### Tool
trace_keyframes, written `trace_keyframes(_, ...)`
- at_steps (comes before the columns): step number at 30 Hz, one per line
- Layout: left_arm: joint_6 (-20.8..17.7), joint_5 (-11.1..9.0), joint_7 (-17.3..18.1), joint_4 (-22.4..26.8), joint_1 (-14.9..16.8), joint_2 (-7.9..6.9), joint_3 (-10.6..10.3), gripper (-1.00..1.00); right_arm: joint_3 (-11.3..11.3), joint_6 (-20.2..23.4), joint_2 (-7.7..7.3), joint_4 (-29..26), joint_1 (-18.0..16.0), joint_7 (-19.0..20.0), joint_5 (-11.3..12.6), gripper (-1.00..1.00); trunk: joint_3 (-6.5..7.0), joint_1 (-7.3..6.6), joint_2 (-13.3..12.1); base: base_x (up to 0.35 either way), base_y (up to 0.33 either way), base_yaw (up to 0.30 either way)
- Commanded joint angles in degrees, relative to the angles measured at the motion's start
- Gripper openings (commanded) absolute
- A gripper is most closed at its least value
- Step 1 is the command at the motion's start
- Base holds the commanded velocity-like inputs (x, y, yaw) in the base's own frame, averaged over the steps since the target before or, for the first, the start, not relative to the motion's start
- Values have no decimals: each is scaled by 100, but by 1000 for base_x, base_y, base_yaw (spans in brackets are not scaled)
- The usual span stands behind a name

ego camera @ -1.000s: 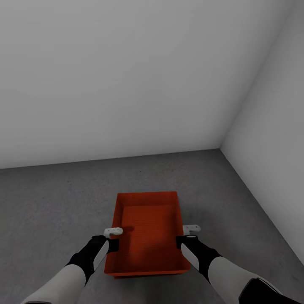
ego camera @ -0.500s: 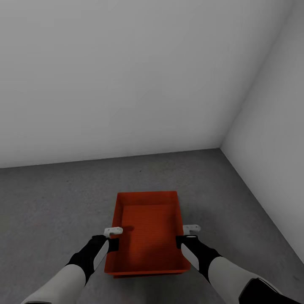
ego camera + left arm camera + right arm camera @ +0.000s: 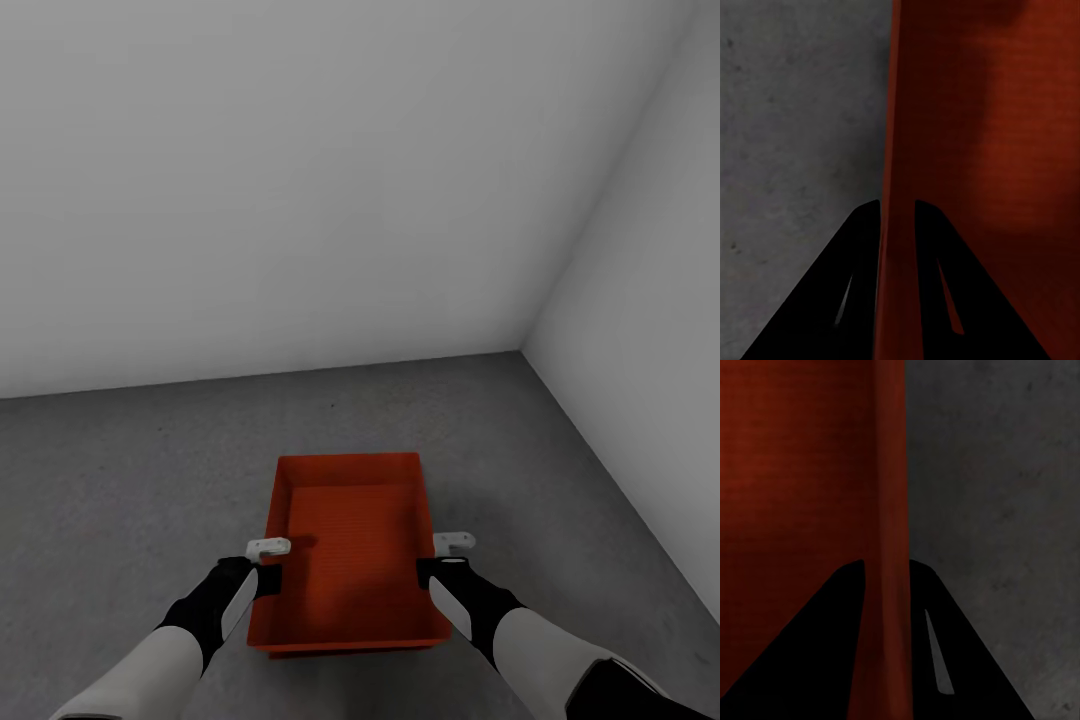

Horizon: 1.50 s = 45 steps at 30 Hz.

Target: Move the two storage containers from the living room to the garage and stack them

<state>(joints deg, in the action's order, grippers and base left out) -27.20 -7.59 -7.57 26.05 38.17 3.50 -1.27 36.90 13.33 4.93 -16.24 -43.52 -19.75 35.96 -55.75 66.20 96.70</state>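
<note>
Garage reached: one orange-red storage container (image 3: 350,550) is low over the concrete floor (image 3: 130,480) near the wall corner (image 3: 522,350), left gripper (image 3: 268,560) and right gripper (image 3: 440,556) each clamped on a side wall; resting or not unclear, stacking left

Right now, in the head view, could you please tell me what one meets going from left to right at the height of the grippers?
Concrete floor → left gripper on the left wall → orange-red storage container → right gripper on the right wall → concrete floor → grey-white side wall.
</note>
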Motion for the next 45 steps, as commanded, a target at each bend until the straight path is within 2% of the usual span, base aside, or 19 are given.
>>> trace_keyframes(1, -60, 100, -103, -20, -3, -7, 139, -100, -122, -178, -128, -19, -7, -299, -167, -100, -4, 0, 2, 0, 0, 0)
trace_keyframes(10, -66, 100, -104, -21, -3, -7, 136, -100, -114, -114, -115, -19, -7, -271, -184, -100, -4, 0, 2, 0, 0, 0)
trace_keyframes(11, -66, 98, -104, -21, -3, -7, 138, 100, -113, -113, -115, -19, -7, -269, -185, 100, -4, 0, 2, 0, 0, 0)
trace_keyframes(36, -58, 90, -104, -5, -3, -19, 145, 100, -113, -179, -132, -19, -7, -311, -203, 100, -4, 0, 2, 0, 0, 0)
trace_keyframes(45, -66, 91, -104, 279, -3, -11, 139, 100, -117, -182, -139, -19, -7, -332, -203, 100, -4, 0, 2, 0, 0, 0)
